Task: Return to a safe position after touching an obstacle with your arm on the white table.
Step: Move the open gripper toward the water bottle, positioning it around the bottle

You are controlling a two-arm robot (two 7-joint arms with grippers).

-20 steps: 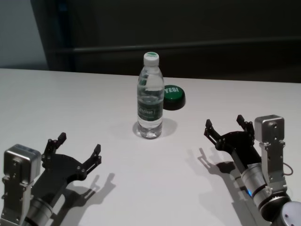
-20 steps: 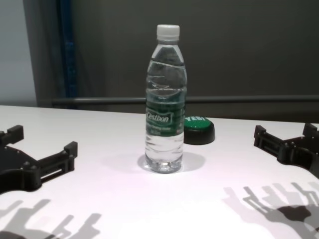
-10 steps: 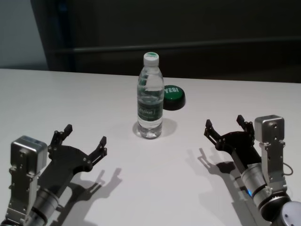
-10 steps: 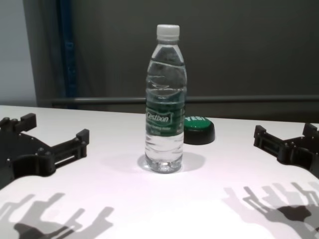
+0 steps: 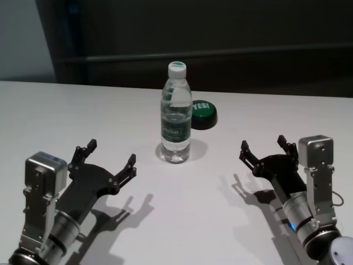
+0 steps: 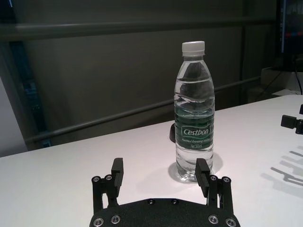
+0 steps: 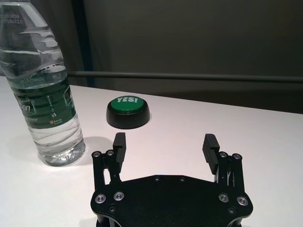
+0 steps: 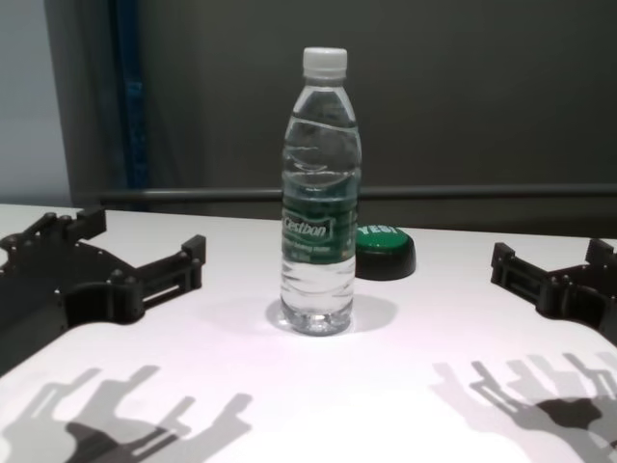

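Observation:
The obstacle (image 5: 176, 113), a clear water bottle with a white cap and green label, stands upright near the middle of the white table (image 5: 182, 221). It also shows in the chest view (image 8: 319, 193), the left wrist view (image 6: 194, 113) and the right wrist view (image 7: 45, 90). My left gripper (image 5: 110, 155) hovers open to the bottle's near left, apart from it, with nothing between its fingers (image 6: 117, 169). My right gripper (image 5: 263, 148) stays open over the table at the near right, also empty.
A low green button (image 5: 203, 112) on a black base sits just behind and right of the bottle, seen again in the right wrist view (image 7: 128, 111). A dark wall with a rail runs behind the table's far edge.
My left gripper has risen and moved forward and to the right, closer to the bottle. The right arm and the bottle have not moved.

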